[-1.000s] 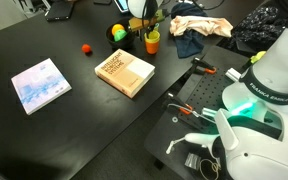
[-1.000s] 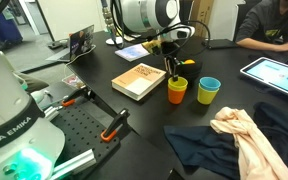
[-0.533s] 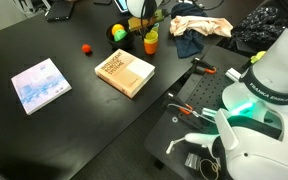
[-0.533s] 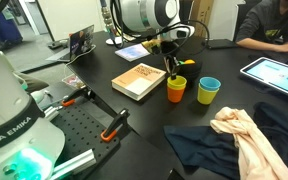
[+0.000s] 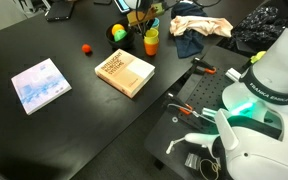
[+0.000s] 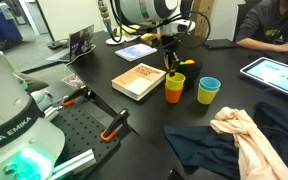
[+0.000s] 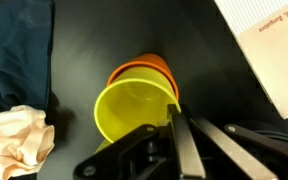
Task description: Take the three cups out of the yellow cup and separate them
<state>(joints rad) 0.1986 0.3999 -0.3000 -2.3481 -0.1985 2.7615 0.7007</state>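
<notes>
An orange cup [image 6: 174, 92] stands on the black table beside the book and also shows in an exterior view [image 5: 151, 43]. My gripper [image 6: 172, 70] is shut on the rim of a smaller yellow-green cup [image 7: 132, 112] and holds it just above the orange cup [image 7: 149, 68], partly inside it. The gripper [image 7: 172, 112] pinches one side of the rim. The yellow cup [image 6: 209, 92] stands upright a short way beside them with a blue cup nested inside it.
A tan book [image 6: 139, 80] lies next to the orange cup. A yellow-green ball [image 5: 118, 33] and a small red ball [image 5: 85, 47] lie nearby. A blue booklet [image 5: 40, 85] lies farther off. Heaped clothes [image 6: 239, 135] lie close to the cups.
My gripper has risen a little, lifting the yellow-green cup partway out of the orange cup. The orange cup and the yellow cup have stayed in place.
</notes>
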